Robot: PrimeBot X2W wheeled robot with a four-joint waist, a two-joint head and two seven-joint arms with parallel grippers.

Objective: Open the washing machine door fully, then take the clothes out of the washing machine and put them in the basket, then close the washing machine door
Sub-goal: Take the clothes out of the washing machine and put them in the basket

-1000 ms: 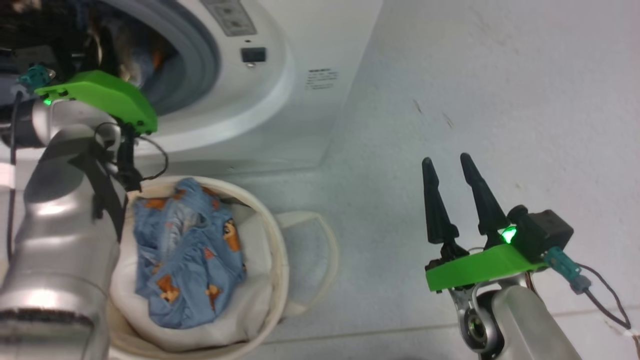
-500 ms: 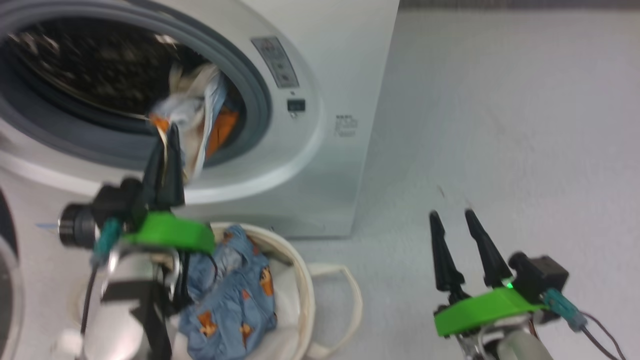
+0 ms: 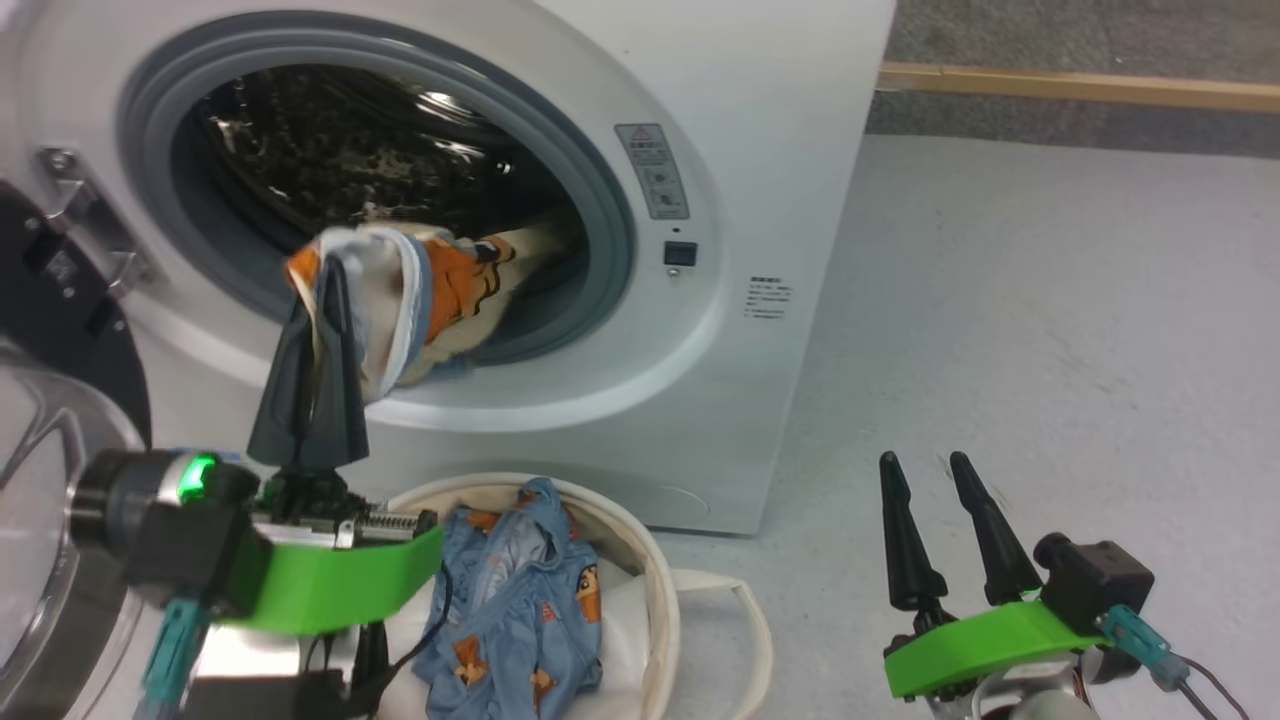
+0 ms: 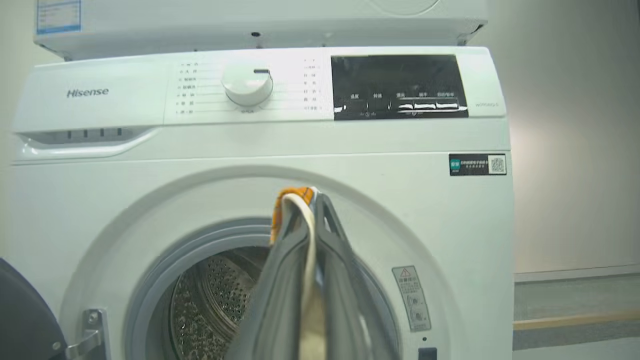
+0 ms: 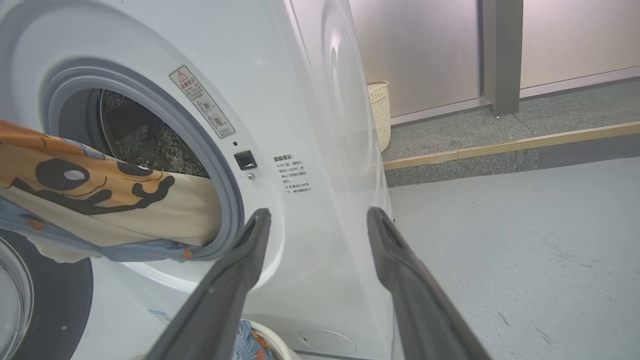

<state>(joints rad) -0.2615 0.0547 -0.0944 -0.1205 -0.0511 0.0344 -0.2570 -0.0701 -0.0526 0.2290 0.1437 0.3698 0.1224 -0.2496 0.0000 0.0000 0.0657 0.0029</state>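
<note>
The washing machine (image 3: 760, 150) stands with its door (image 3: 90, 360) swung open to the left. My left gripper (image 3: 328, 268) is in front of the drum mouth, shut on a fold of the clothes (image 3: 450, 290), a blue, orange and cream garment that stretches from the drum over the gasket. The left wrist view shows the fabric (image 4: 295, 205) pinched between that gripper's (image 4: 307, 194) fingers. Another blue bear-print garment (image 3: 510, 600) lies in the basket (image 3: 665, 590) below the opening. My right gripper (image 3: 925, 468) hovers open and empty over the floor to the right, also seen as right gripper (image 5: 317, 216).
The door's glass bowl (image 3: 40, 480) bulges out at the far left, close to my left arm. Grey floor (image 3: 1050, 330) spreads to the right of the machine. A wooden strip (image 3: 1080, 88) edges the floor behind. A cream perforated bin (image 5: 379, 112) stands behind the machine.
The head camera has tilted up toward the drum. My left gripper has drawn back out of the drum, pulling the garment over the gasket. The right gripper stays open.
</note>
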